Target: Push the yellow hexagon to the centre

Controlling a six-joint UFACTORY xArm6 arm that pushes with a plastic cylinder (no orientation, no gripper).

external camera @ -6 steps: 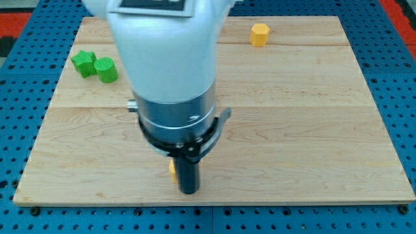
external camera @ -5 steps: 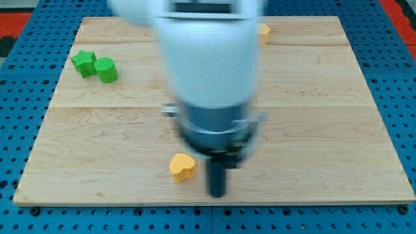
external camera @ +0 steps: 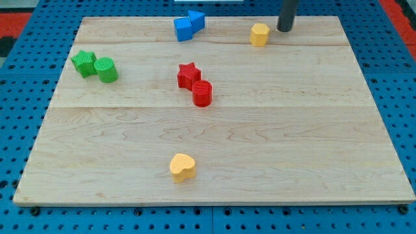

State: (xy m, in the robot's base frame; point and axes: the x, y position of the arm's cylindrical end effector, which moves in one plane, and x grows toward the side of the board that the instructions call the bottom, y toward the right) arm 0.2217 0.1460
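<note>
The yellow hexagon (external camera: 260, 34) sits near the view's top edge of the wooden board (external camera: 312, 130), right of middle. My tip (external camera: 285, 29) is down at the top edge, just to the right of the hexagon and a small gap away from it. A red star (external camera: 188, 75) and a red cylinder (external camera: 202, 93) sit close together near the board's middle.
A yellow heart (external camera: 182, 167) lies near the bottom edge. A green star (external camera: 83, 63) and a green cylinder (external camera: 106, 69) sit at the left. Two blue blocks (external camera: 188, 25), one a triangle, sit at the top edge. Blue pegboard surrounds the board.
The arm has swung from the bottom middle, beside the yellow heart, up to the top right. The red and blue blocks, hidden before, now show. No block has moved.
</note>
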